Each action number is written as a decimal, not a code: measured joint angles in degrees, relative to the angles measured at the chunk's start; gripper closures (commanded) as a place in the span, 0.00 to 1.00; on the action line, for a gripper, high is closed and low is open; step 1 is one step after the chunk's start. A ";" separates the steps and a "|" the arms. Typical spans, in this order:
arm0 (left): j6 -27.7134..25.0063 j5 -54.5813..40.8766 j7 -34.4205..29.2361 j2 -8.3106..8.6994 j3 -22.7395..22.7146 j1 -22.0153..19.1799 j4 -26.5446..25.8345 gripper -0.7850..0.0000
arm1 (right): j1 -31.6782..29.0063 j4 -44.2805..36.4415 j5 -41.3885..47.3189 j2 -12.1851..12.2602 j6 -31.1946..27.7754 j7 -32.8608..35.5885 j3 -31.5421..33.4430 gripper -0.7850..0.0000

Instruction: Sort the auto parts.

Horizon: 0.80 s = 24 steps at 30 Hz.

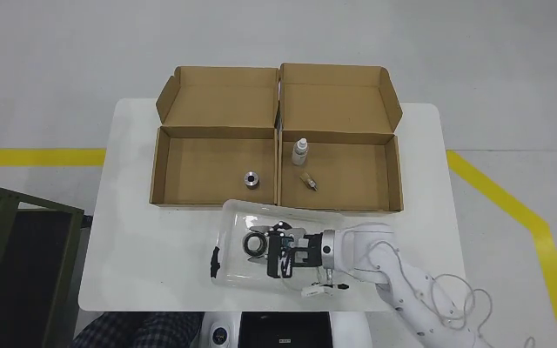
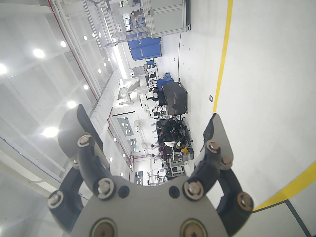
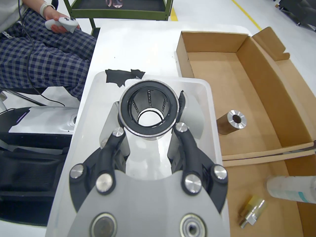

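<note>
Progress so far?

Partly done, I'd judge. Going from the left, the left box [image 1: 191,170] holds one steel sleeve [image 1: 251,180], standing on end near its right wall.

And the piece in hand?

The linear bearing [image 3: 149,109] is over the clear tray [image 1: 228,228] at the near edge of the table [image 1: 130,226], in front of both boxes. The right gripper [image 3: 148,104] has its fingers pressed against the bearing's two sides, so it looks clamped on it. Whether the bearing is lifted off the tray floor I cannot tell.

Further right?

The right box [image 1: 357,174] has a white bottle [image 1: 299,152] and, just nearer the robot, a brass fitting [image 1: 308,182] lying on its side. Both are close to that box's left wall.

So what is left?

The bearing is the one part I can make out over the tray, and it has yet to go into a box. Which box is a judgement; it resembles the sleeve more than the bottle or fitting.

Anything in the way?

The tray's far wall and then a box's near wall are on the way, so the bearing has to pass over them. The black tape [image 3: 123,76] on the tray's rim is at the left end. The left gripper [image 2: 148,119] is spread wide with nothing between its fingers — it points out at the hall.
</note>
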 measured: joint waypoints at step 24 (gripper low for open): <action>0.00 0.00 0.00 0.00 0.00 0.00 0.00 0.00 | -6.53 -7.03 2.55 2.61 0.93 -8.45 12.57 1.00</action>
